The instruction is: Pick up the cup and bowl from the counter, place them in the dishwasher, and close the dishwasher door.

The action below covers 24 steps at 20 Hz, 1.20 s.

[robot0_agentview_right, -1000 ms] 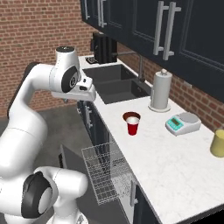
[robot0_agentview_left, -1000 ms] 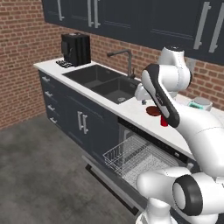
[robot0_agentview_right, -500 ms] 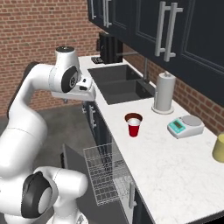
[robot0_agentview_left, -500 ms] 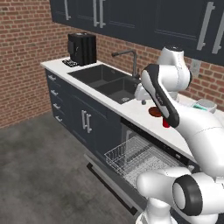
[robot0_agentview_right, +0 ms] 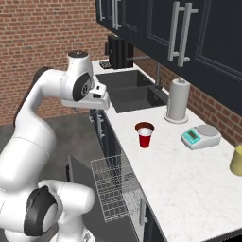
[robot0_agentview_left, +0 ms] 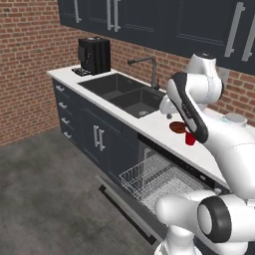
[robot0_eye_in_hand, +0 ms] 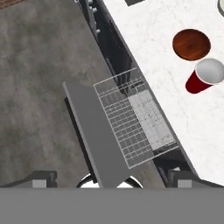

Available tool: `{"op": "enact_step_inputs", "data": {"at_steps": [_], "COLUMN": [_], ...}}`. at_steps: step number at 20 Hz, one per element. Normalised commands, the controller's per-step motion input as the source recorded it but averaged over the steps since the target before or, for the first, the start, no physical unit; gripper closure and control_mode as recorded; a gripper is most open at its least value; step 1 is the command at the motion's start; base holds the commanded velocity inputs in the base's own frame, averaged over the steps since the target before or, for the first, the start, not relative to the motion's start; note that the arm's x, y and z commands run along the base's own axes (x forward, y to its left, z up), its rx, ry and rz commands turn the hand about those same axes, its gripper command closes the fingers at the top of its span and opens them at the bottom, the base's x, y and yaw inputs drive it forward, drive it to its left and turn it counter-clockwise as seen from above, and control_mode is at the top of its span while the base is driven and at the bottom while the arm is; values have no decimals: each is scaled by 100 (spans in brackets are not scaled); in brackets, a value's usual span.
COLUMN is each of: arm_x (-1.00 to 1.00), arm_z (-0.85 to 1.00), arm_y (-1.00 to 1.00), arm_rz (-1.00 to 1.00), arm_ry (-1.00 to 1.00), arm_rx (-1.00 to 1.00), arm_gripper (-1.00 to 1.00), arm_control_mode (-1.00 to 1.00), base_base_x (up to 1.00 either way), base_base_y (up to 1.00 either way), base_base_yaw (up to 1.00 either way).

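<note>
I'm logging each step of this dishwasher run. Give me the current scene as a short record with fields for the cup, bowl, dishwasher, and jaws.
cup: red cup upright on the counter, beside the bowl
bowl: reddish-brown bowl on the counter, not yet loaded
dishwasher door: dishwasher door dropped open
rack: white wire rack pulled out, nothing in it
jaws: gripper open, holding nothing, out over the floor side of the counter edge
other items: paper towel roll and scale near the wall
</note>
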Motion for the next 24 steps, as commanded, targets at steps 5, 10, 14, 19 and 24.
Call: {"op": "enact_step_inputs", "data": {"at_steps": [5, 10, 14, 19, 24], "arm_x": [45, 87, 100, 95, 77], "arm_z": [-21, -35, -43, -50, -53], "arm_y": [-63, -63, -38, -42, -38], "arm_rz": [4, 2, 0, 0, 0], "arm_ry": [0, 2, 4, 1, 2], "arm_rx": [0, 0, -4, -5, -6], "arm_gripper": [-100, -100, -100, -100, -100], "arm_control_mode": [-100, -100, -100, -100, -100], "base_base_x": [0, 0, 0, 0, 0], "base_base_y": [0, 0, 0, 0, 0], "base_base_yaw": [0, 0, 0, 0, 0]}}
